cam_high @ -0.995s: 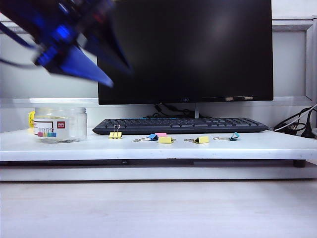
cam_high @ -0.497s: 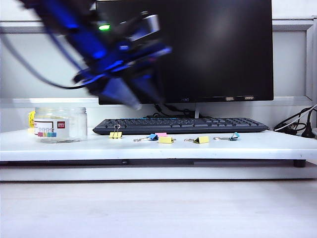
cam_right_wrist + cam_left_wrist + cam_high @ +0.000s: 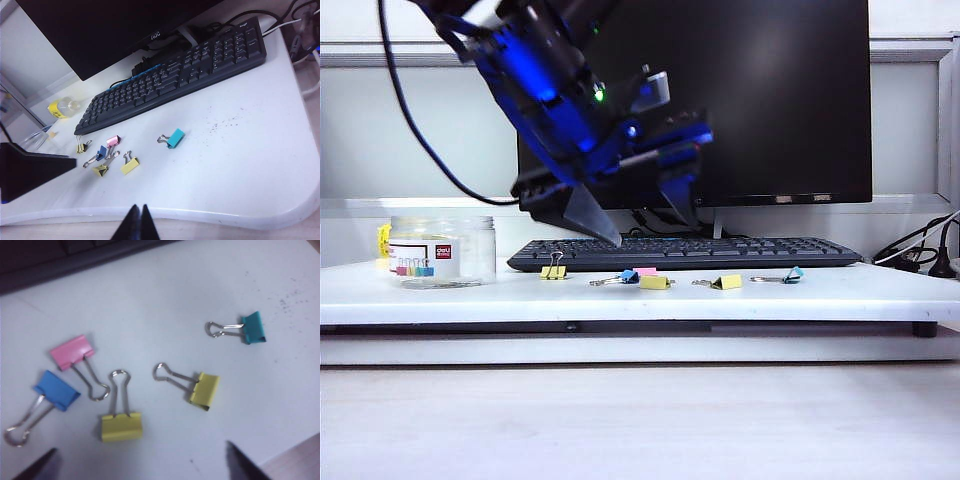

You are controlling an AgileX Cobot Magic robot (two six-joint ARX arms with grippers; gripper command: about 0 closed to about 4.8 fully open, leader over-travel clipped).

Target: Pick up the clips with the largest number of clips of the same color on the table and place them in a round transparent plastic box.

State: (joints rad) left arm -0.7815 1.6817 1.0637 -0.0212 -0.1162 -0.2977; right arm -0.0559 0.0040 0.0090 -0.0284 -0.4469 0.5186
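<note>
White tabletop (image 3: pixel 440 295) is carrying a black keyboard (image 3: pixel 685 252) below a dark monitor (image 3: pixel 760 100). Three small yellow binder clips (image 3: pixel 122 426) with silver wire handles are lying in front of the keyboard, among a pink clip (image 3: pixel 72 351), a blue clip (image 3: pixel 56 390) and a teal clip (image 3: pixel 254 327). Well apart on the left, the squat clear plastic jar (image 3: pixel 442 251) is standing upright. The left gripper (image 3: pixel 635 225) is hanging above the clips, jaws spread wide, holding nothing. The right gripper (image 3: pixel 136 222) (only its tips showing) is sitting pressed together, empty.
</note>
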